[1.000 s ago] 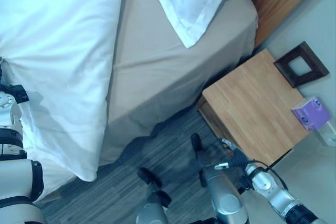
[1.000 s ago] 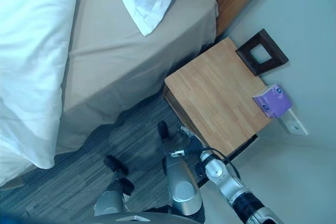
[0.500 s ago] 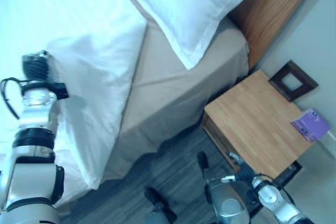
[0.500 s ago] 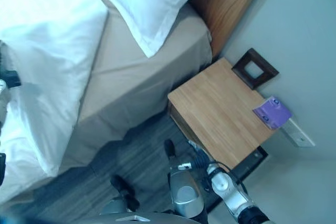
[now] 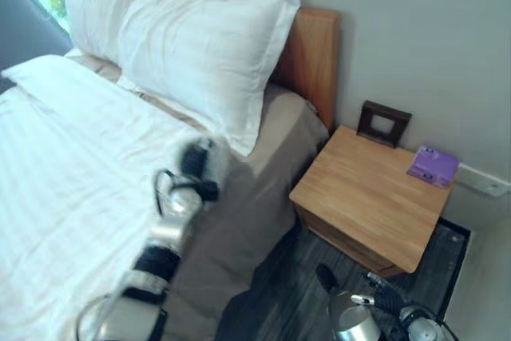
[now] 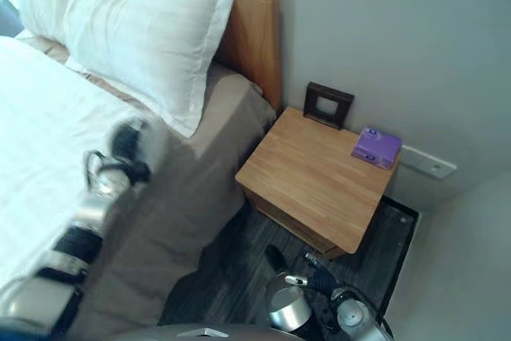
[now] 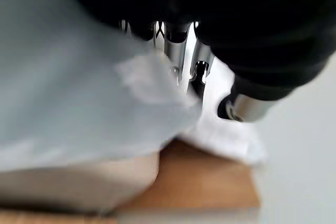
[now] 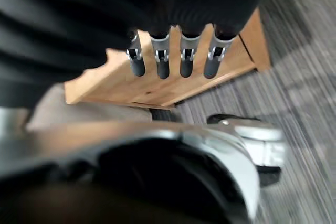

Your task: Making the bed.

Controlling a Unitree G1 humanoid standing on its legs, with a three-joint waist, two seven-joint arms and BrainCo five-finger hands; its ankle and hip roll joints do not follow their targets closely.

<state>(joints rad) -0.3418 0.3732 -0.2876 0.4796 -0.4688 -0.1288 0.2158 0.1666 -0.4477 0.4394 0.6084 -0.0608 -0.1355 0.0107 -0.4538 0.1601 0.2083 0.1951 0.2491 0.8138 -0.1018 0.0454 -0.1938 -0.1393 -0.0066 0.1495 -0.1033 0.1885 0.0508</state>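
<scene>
Right now the left robot hand point(image 5: 194, 164) is up over the near edge of the bed point(image 5: 271, 141), with its fingers point(image 7: 176, 51) curled into a fold of the white duvet point(image 5: 64, 165), so it is holding the cloth. The duvet covers most of the mattress, but it stops short of the pillows point(image 5: 200, 53), and a strip of tan sheet shows between its top edge and the nearer pillow. The tan side of the bed is bare too.

To do this step well, I judge the hand should draw the cloth toward the wooden headboard point(image 5: 313, 53) in one smooth, level pull, keeping the grip firm so the fold does not slip out. Lifting the edge a little should let it glide rather than drag and bunch. It should stop just at the foot of the pillows so they are not shoved askew.

The right robot hand point(image 8: 173, 59) hangs low beside the bedside table point(image 5: 375, 197), fingers straight and holding nothing. On the table stand a dark picture frame point(image 5: 383, 124) and a purple packet point(image 5: 433, 166), well apart from the work.
</scene>
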